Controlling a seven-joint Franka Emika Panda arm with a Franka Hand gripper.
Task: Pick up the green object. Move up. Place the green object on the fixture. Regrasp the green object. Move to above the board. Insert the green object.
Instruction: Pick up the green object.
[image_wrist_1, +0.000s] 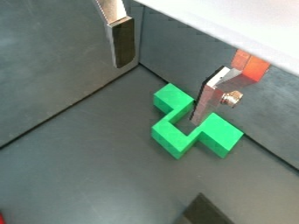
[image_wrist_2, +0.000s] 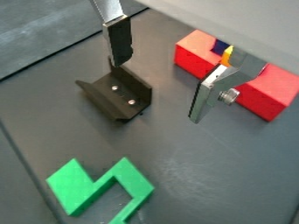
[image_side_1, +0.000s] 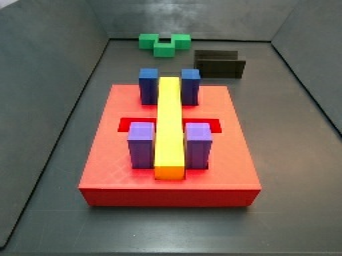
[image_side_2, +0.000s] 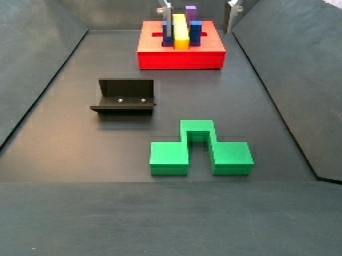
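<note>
While lying flat, green object (image_side_2: 199, 153) is notching away from fixture (image_side_2: 124, 98) | gripper (image_wrist_2: 162, 79) hovering in the air, gaping empty | plastic blocky.

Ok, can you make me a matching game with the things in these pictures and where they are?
Things:
1. green object
2. fixture
3. yellow bar
4. hand

Places or states:
A. lying along the middle of the red board
B. open and holding nothing, up in the air
C. flat on the dark floor, notch facing away from the fixture
D. standing on the floor between the green piece and the board

Pairs: 1-C, 2-D, 3-A, 4-B
</note>
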